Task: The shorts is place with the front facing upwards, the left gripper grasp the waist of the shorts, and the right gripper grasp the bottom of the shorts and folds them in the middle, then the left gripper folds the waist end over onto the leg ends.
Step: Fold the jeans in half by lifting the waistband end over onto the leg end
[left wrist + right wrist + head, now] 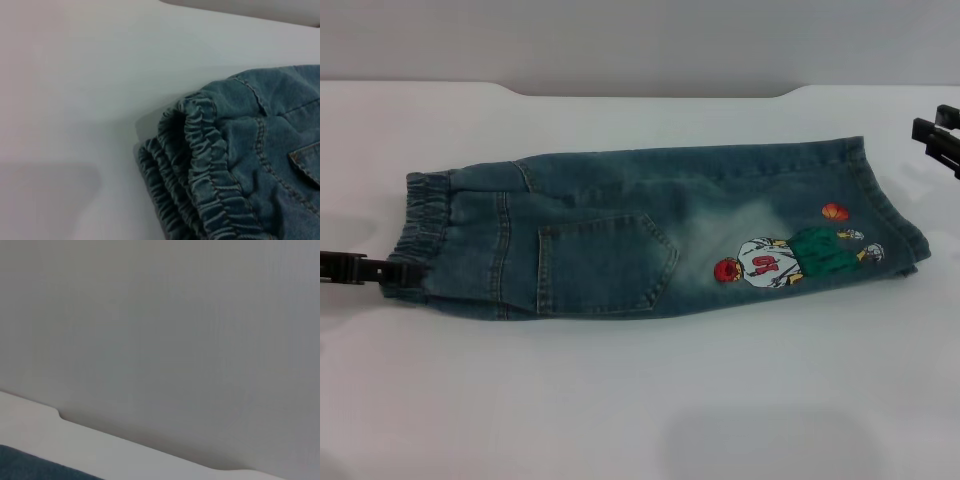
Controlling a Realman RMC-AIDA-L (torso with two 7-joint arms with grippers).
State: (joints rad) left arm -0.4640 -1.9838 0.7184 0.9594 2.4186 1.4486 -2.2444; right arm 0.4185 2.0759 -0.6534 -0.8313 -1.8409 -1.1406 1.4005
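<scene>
Shorts: we find them halved lengthwise on the table. Left gripper at the waist, grip unreadable. Right gripper clear beyond the cuffs. We judge next: carry waist toward cuffs.

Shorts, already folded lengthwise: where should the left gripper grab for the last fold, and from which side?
Grip the gathered waistband of the shorts, coming in low from the robot's left, where the left gripper already sits at its near corner. The band is a stacked, ruffled edge facing that side, probably thick enough to pinch both layers. The leg ends lie opposite, near the right gripper.
</scene>
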